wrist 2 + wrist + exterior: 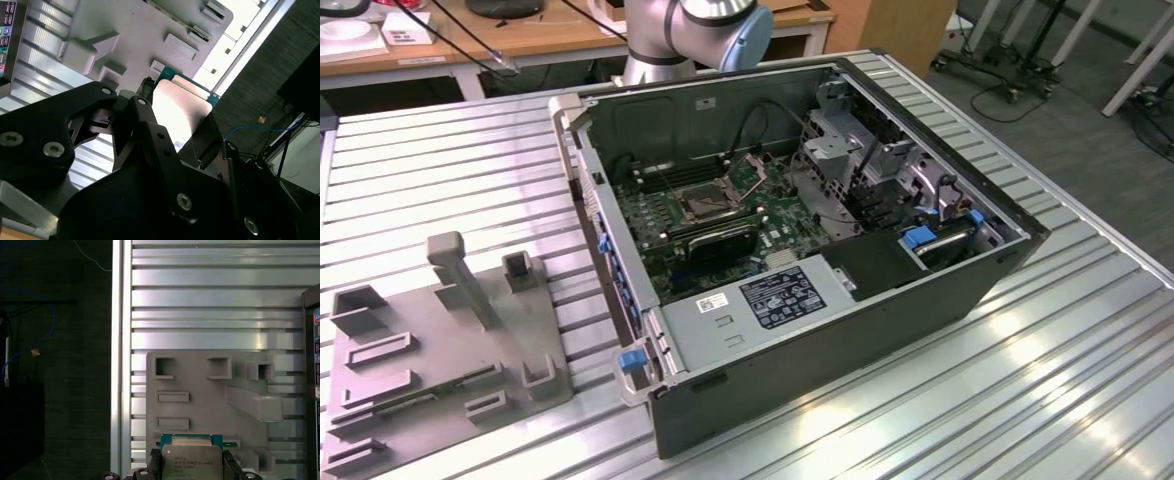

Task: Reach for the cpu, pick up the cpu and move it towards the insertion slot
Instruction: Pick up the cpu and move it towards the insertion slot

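The gripper (192,469) is closed on the cpu (192,460): in the first wrist view its two black fingers (154,466) press against opposite edges of the chip, which lies flat with its silvery face up and a thin green rim showing round it. The second wrist view gives the same hold from a slant, the cpu (182,114) caught between the tips with its pale face catching the light and the black body of the gripper (179,111) crowding in around it. The chip hangs over one edge of the grey plate (200,390) and seems raised off it rather than resting there. That plate, with its square pockets and upright blocks, lies flat on the ribbed metal table (200,300), and one corner of the open case (312,365) stands just beside it. From the exterior view the plate (454,340) is at the exterior view's left of the case (854,330). The slot (698,207) sits inside the case on the green board (781,215), a dark square in a shiny frame between long black memory slots. So the cpu is outside the case, over the plate and well apart from the slot. The arm (680,30) rises from the far side of the table (1067,330), behind the case
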`<state>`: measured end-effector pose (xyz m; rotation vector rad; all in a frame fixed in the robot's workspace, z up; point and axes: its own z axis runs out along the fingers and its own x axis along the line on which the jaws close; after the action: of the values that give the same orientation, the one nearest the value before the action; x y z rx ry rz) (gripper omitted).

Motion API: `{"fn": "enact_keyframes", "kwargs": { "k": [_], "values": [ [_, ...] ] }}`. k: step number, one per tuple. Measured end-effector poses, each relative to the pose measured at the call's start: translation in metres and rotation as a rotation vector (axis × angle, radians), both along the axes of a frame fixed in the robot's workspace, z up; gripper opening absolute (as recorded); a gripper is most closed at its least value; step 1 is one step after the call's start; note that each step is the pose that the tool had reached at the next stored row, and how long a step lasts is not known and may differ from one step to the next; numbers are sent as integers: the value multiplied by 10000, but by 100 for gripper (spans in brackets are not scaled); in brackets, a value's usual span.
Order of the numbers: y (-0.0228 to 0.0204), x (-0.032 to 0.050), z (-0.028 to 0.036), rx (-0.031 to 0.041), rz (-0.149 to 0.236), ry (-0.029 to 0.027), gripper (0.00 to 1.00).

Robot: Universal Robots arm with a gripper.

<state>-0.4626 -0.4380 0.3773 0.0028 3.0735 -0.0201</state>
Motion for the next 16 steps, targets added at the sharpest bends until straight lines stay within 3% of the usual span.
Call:
{"fn": "enact_keyframes", "kwargs": {
  "k": [16],
  "values": [
    [0, 52, 0, -1, 0, 1, 55]
  ]
}}
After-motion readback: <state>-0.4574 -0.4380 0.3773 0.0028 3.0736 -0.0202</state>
